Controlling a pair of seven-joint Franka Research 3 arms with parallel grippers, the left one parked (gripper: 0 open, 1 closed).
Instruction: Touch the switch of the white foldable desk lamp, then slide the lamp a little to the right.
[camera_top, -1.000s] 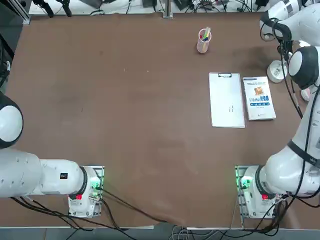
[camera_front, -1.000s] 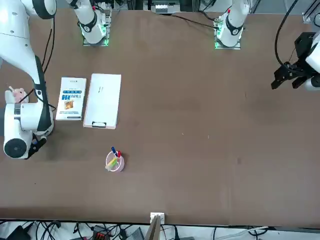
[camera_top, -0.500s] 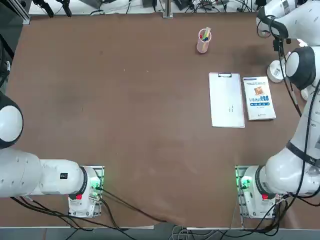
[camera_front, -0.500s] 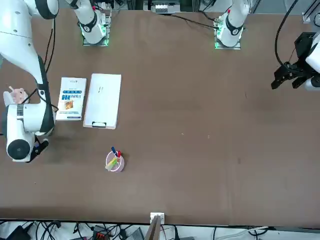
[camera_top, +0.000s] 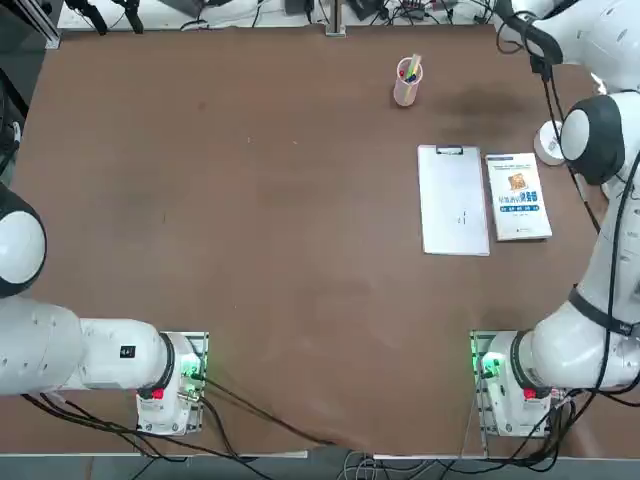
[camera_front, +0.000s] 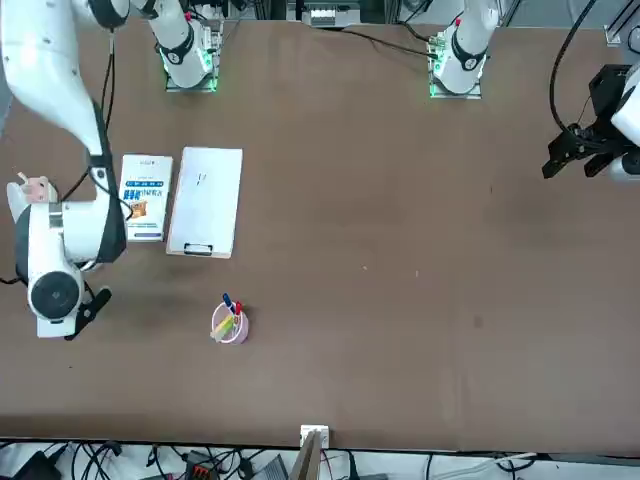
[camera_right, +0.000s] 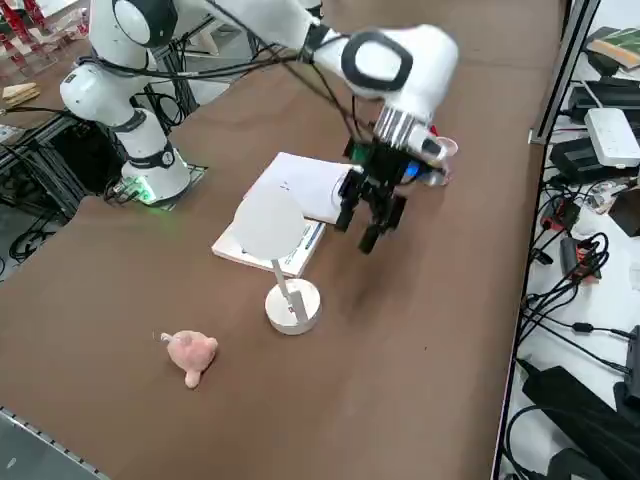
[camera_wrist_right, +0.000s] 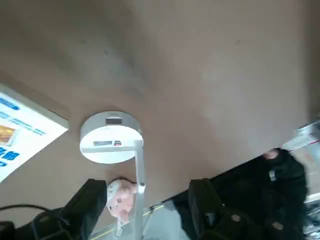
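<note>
Counting 12 o'clock as straight away from my base, I'm holding my right gripper (camera_right: 356, 234) above the table (camera_right: 400, 340), beyond the white foldable desk lamp (camera_right: 293, 308) on its 12 o'clock side. My two fingers are standing wide apart, gripping nothing. The lamp is standing upright on its round base, at about 1 o'clock from the white book (camera_top: 518, 197). The pink plush toy (camera_right: 191, 354) is lying near the lamp, towards 4 o'clock. The clipboard (camera_top: 453, 200) is lying just beside the book at 9 o'clock.
</note>
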